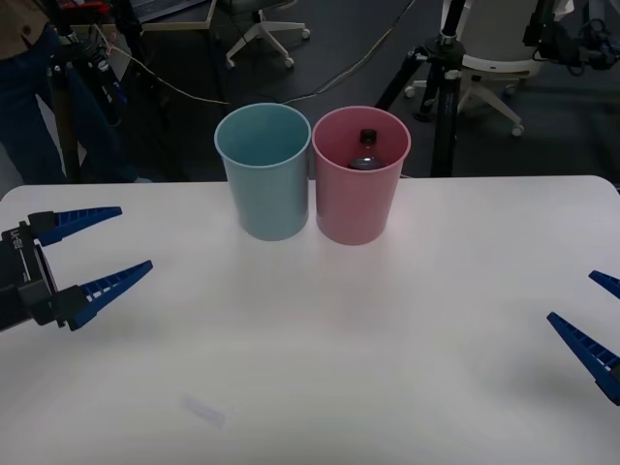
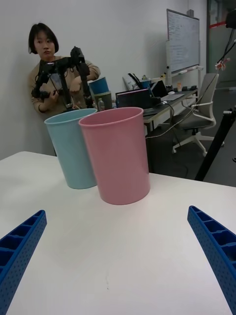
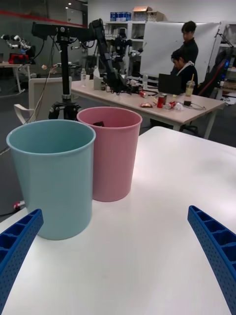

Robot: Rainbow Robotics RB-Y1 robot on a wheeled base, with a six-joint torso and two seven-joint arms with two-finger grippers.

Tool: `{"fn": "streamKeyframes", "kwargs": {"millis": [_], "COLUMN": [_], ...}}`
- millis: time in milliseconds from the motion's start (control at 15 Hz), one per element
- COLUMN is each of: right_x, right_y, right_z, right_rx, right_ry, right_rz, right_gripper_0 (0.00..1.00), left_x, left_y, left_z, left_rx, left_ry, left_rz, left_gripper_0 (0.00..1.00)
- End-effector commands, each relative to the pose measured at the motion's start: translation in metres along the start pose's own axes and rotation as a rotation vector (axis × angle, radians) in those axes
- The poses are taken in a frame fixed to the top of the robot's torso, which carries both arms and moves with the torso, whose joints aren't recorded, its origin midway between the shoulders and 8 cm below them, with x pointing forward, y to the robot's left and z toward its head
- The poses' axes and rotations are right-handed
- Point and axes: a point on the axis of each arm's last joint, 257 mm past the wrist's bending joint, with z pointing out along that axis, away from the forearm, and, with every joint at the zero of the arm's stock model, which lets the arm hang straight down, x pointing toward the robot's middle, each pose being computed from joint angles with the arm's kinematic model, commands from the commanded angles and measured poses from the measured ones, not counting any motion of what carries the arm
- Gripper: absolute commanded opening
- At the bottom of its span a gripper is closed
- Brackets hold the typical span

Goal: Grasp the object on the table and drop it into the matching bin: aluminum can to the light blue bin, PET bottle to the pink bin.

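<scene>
PET bottle upright inside the pink bin, dark cap below the rim, well apart from both tools. Light blue bin just beside the pink bin on its left, at the far edge of the white tabletop. Left tool released, fingers spread, low over the tabletop's left side; right tool likewise spread at the right edge, holding nothing

Two bins side by side at the far middle of the desk, light blue bin left of and touching the pink bin, PET bottle inside the pink bin, left gripper at the desk's left edge, right gripper at its right edge, both nearer than the bins.
</scene>
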Motion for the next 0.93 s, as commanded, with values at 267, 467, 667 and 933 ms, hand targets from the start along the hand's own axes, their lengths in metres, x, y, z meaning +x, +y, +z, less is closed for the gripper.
{"fn": "streamKeyframes", "kwargs": {"millis": [267,467,667,933], "right_x": [0.000,0.000,0.000,0.000], "right_y": [0.000,0.000,0.000,0.000], "right_z": [0.000,0.000,0.000,0.000], "right_rx": [0.000,0.000,0.000,0.000], "right_ry": [0.000,0.000,0.000,0.000], "right_rz": [0.000,0.000,0.000,0.000], "right_gripper_0": [1.00,1.00,1.00,1.00], "left_x": [0.037,0.049,0.058,0.066], "left_y": [-0.016,-0.031,-0.038,-0.043], "left_z": [-0.028,-0.039,-0.051,-0.060], "left_rx": [-0.046,-0.053,-0.069,-0.083], "left_ry": [0.014,-0.001,-0.001,0.004], "left_rz": [0.000,-0.025,-0.046,-0.076], "left_gripper_0": [1.00,1.00,1.00,1.00]}}
